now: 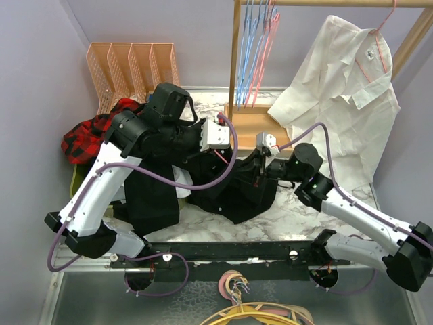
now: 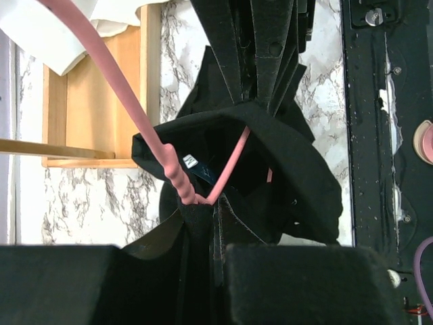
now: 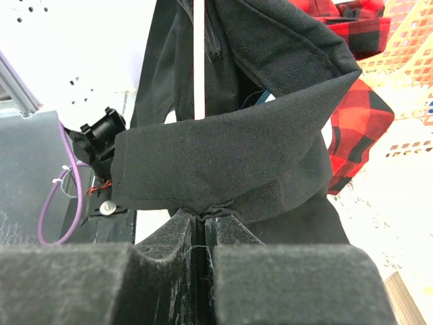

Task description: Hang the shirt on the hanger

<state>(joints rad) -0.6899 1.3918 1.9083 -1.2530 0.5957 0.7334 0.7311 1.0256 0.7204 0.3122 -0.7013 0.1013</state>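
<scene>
**Black shirt held between both arms, pink hanger inside its collar**

The shirt [image 1: 233,193] is in the middle of the top view. It lies bunched on the marble table [image 1: 304,217], and its upper part is drawn up between the two wrists.

In the left wrist view the hanger [image 2: 145,115] comes from the upper left of the frame down to the centre and ends in a twisted neck. From there one thin wire arm goes up and to the right, into the open collar of the shirt, where a small label shows.

The left gripper [image 2: 203,237] fills the bottom edge of that frame. Its fingers [image 2: 88,284] are together and clamped at the foot of the hanger's twisted neck. Black cloth lies tight around this place, and I cannot tell if some of it is also between the pads.

The right gripper [image 3: 203,227] is at the bottom of its own view. Its fingers [image 3: 298,284] are pressed together on the lower edge of a folded black band of the shirt, which crosses the middle of the frame.

Further out in the top view:
- A red and black plaid garment [image 1: 88,139] lies at the left.
- A peach tray rack [image 1: 132,64] stands in the upper left.
- Blue hangers [image 1: 252,47] hang at the top centre.
- A white shirt [image 1: 345,88] hangs from a wooden rail [image 1: 325,3] in the upper right.
</scene>
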